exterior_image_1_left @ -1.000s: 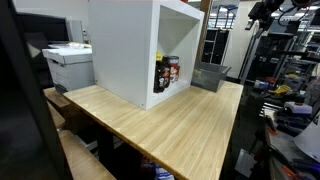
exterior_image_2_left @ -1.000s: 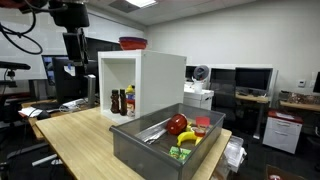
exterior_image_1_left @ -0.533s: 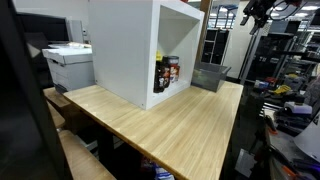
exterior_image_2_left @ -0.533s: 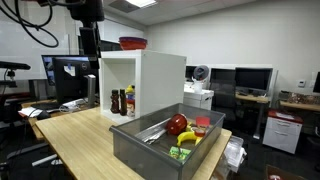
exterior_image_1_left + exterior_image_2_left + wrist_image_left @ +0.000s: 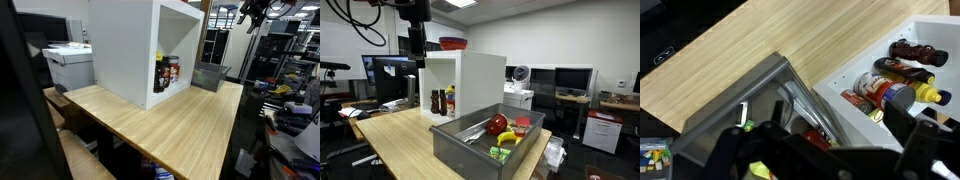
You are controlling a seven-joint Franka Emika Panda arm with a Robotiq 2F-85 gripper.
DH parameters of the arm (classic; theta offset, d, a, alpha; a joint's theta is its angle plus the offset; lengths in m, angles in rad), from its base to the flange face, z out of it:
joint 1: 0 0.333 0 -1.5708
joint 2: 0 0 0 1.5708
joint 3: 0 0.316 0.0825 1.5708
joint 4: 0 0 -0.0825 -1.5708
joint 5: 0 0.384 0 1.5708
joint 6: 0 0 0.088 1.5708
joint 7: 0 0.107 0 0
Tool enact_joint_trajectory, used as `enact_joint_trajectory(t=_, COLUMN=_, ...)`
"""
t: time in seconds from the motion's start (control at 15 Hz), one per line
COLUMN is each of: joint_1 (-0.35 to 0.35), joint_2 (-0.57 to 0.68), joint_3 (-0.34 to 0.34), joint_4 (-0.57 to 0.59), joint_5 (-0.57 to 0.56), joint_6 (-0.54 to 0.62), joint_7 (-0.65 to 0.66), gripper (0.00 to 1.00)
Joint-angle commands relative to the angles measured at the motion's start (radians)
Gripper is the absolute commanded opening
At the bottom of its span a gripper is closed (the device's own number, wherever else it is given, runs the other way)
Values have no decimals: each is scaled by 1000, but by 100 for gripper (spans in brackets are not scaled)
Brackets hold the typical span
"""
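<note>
My gripper (image 5: 417,58) hangs high in the air beside the upper corner of a white open-fronted box (image 5: 470,80); it is also at the top of an exterior view (image 5: 248,14). In the wrist view its dark fingers (image 5: 830,160) stand wide apart with nothing between them. Below it lie the wooden table (image 5: 750,50), a grey bin (image 5: 725,115) and several sauce bottles (image 5: 902,75) inside the box. The bin (image 5: 460,150) holds a red fruit (image 5: 497,124), a banana (image 5: 508,138) and other small items. The gripper touches nothing.
A red bowl (image 5: 452,43) sits on top of the box. The bottles (image 5: 167,73) stand at the box's open front. A white lidded storage box (image 5: 68,62) stands past the table's end. Monitors (image 5: 570,78) and a fan (image 5: 521,72) are behind.
The arm has moved only slightly at height, near the upper corner of the white box. Nothing on the table has moved.
</note>
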Motion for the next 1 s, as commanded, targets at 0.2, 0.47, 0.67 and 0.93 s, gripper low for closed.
enact_joint_trajectory(t=0.2, joint_1=-38, joint_2=11, joint_3=30, joint_4=4, joint_5=21, joint_6=-6, joint_7=-18, gripper=100)
enact_joint_trajectory(t=0.47, joint_1=-40, joint_2=13, joint_3=31, joint_4=4, joint_5=28, joint_6=-3, joint_7=-18, gripper=100)
enact_joint_trajectory(t=0.67, joint_1=-54, joint_2=57, joint_3=26, joint_4=33, joint_5=25, joint_6=-15, joint_7=-6, gripper=100)
enact_joint_trajectory(t=0.93, joint_1=-80, joint_2=119, joint_3=19, joint_4=69, joint_5=0, joint_6=-33, joint_7=-2, gripper=100)
